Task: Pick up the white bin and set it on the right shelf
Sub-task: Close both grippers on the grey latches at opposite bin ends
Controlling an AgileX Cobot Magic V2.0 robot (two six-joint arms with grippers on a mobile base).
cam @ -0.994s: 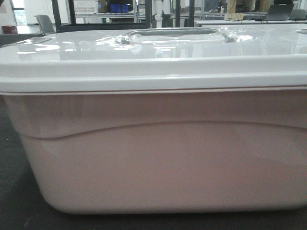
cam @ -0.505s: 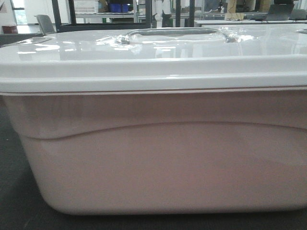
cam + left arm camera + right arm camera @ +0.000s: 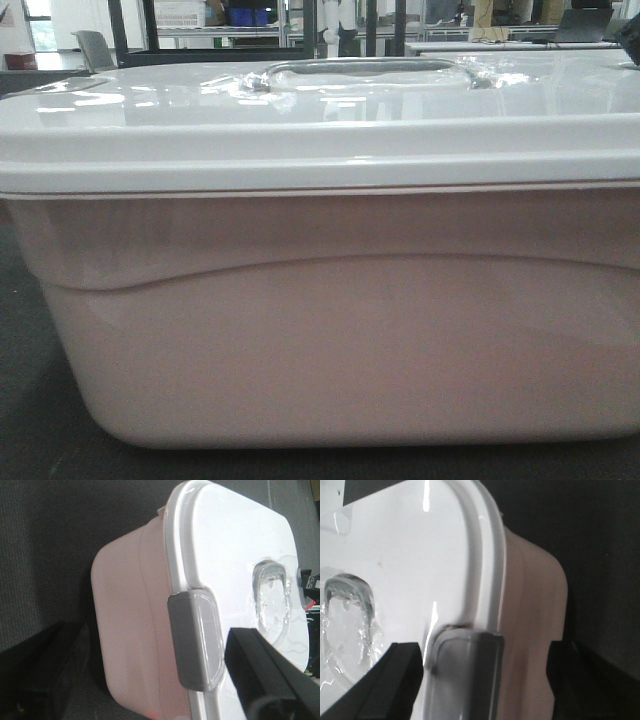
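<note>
The white bin fills the front view: pinkish translucent tub with a curved ridge, glossy white lid with a recessed handle. It rests on a dark mat. My left gripper is open, its dark fingers on either side of the bin's left end, at the grey latch. My right gripper is open too, its fingers straddling the lid rim and grey latch at the bin's right end. The right shelf is out of view.
The dark grey mat lies under and around the bin. Far behind the bin stand dark posts, tables and a chair.
The bin stays almost still, shifting a few pixels at most. A dark shape has come into the front view's top right corner above the lid.
</note>
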